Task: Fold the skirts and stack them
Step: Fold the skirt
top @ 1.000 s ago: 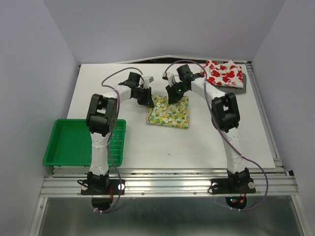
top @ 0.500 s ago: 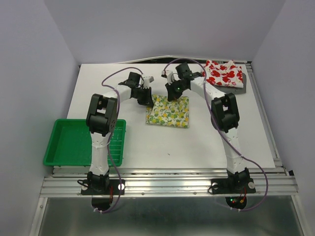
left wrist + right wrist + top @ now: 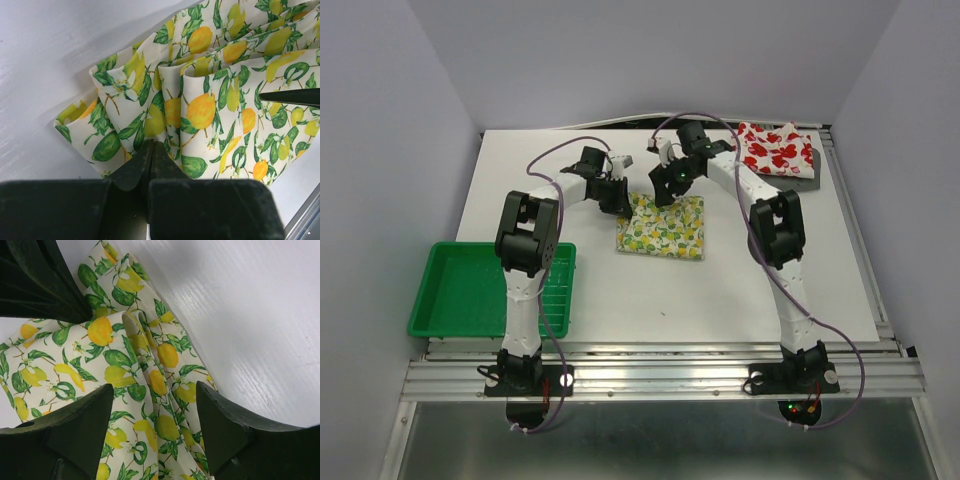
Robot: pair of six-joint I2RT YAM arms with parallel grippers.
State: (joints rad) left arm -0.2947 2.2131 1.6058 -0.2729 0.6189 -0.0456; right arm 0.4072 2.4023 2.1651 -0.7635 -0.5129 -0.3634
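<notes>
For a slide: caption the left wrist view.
Left arm's black fingers pinch the edge of the white cloth skirt printed with yellow lemons and green leaves, on the white table.

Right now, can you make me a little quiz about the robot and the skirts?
1. True or false: the right tool is open above the lemon skirt.
2. Where does the red-print skirt lie? A: in the green tray. B: at the far right corner of the table. C: under the lemon skirt.
3. Fill in: the left tool is shut on an edge of the ____ skirt.

Key: 1 true; 2 B; 3 lemon.
</notes>
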